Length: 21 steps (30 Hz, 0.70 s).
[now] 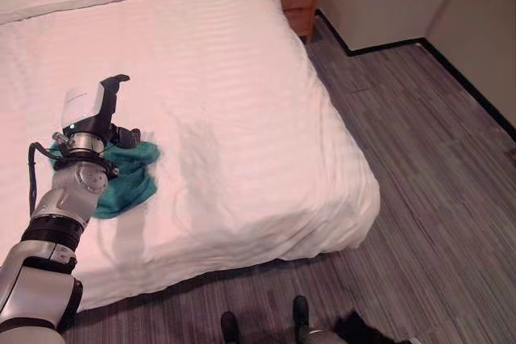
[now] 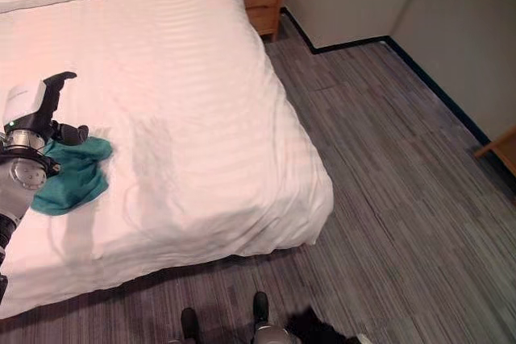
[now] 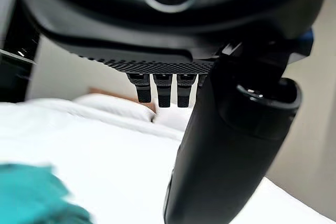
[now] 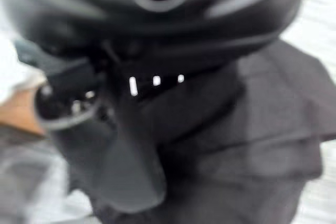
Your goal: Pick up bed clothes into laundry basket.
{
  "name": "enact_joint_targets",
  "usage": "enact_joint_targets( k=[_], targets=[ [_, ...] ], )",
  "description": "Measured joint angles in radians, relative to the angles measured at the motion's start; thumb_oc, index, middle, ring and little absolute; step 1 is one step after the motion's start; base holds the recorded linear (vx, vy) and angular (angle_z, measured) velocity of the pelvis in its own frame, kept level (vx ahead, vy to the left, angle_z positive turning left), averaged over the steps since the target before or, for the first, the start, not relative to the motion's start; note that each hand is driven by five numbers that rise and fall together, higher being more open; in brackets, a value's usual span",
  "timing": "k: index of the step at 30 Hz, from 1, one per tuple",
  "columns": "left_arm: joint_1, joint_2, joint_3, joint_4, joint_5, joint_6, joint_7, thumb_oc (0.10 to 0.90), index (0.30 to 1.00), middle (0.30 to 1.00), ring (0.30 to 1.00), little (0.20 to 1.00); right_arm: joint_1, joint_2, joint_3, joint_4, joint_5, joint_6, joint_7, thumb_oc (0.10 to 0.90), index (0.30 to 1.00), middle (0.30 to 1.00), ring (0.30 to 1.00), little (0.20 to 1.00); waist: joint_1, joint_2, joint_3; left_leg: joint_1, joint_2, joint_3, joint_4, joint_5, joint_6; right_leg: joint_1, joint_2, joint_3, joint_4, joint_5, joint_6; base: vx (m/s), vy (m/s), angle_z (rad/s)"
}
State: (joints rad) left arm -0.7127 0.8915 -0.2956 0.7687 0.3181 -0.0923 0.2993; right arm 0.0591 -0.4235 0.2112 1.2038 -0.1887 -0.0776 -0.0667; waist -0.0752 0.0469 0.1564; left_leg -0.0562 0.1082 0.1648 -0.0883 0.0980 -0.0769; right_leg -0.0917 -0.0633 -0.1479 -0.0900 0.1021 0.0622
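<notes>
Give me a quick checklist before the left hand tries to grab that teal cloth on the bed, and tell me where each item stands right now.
1. Teal cloth in view on the white bed, near its foot edge: ok.
2. Left hand placed over the cloth: ok, it sits above the cloth's far edge.
3. Left hand's fingers open and ready to close: ok.
4. Cloth already gripped: not ok, the wrist view shows the cloth lying apart from the fingers.
5. Laundry basket located for the drop: cannot tell.
6. Right hand free: not ok, it appears to be holding dark cloth.
</notes>
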Motion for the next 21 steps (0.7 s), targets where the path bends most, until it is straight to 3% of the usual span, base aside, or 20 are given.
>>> enact_joint_targets(
  k=[8, 12, 17, 21],
  targets=[
    [0.000, 0.043, 0.003, 0.105, -0.003, 0.031, -0.012, 0.800, 0.900, 0.900, 0.900, 0.900, -0.032, 0.001, 0.029, -0.002, 0.007, 0.001, 0.028, 0.400, 0.300, 0.300, 0.300, 0.300, 0.024, -0.003, 0.000, 0.000, -0.003, -0.020, 0.000, 0.001, 0.000, 0.013, -0.003, -0.026, 0.000, -0.004, 0.004, 0.00, 0.007, 0.08],
    [0.001, 0.040, -0.025, 0.146, -0.002, 0.028, -0.027, 0.800, 0.900, 0.900, 0.900, 0.900, -0.035, -0.004, 0.029, 0.001, 0.013, 0.002, 0.038, 0.400, 0.300, 0.300, 0.300, 0.300, 0.008, -0.010, -0.002, -0.005, -0.002, -0.022, 0.000, 0.002, -0.002, 0.009, -0.002, -0.028, 0.000, -0.008, 0.010, -0.05, -0.010, -0.01],
    [-0.012, 0.033, -0.066, 0.171, -0.052, 0.005, -0.033, 0.800, 0.900, 0.900, 0.900, 0.900, -0.080, -0.022, 0.054, -0.005, 0.037, 0.002, 0.040, 0.400, 0.300, 0.300, 0.300, 0.300, -0.002, -0.024, 0.008, -0.098, -0.002, -0.009, 0.001, 0.029, 0.000, -0.103, -0.002, -0.010, 0.018, 0.014, -0.006, -0.13, -0.016, -0.10],
    [-0.103, 0.011, -0.161, 0.280, -0.083, -0.009, -0.049, 0.800, 0.900, 0.900, 0.900, 0.900, -0.147, -0.038, 0.065, -0.022, 0.063, -0.001, 0.027, 0.400, 0.300, 0.300, 0.300, 0.300, -0.027, -0.028, 0.076, -0.178, -0.001, -0.003, 0.001, 0.054, 0.001, -0.190, -0.002, 0.008, 0.020, 0.031, 0.005, -0.09, -0.010, -0.07]
  ],
)
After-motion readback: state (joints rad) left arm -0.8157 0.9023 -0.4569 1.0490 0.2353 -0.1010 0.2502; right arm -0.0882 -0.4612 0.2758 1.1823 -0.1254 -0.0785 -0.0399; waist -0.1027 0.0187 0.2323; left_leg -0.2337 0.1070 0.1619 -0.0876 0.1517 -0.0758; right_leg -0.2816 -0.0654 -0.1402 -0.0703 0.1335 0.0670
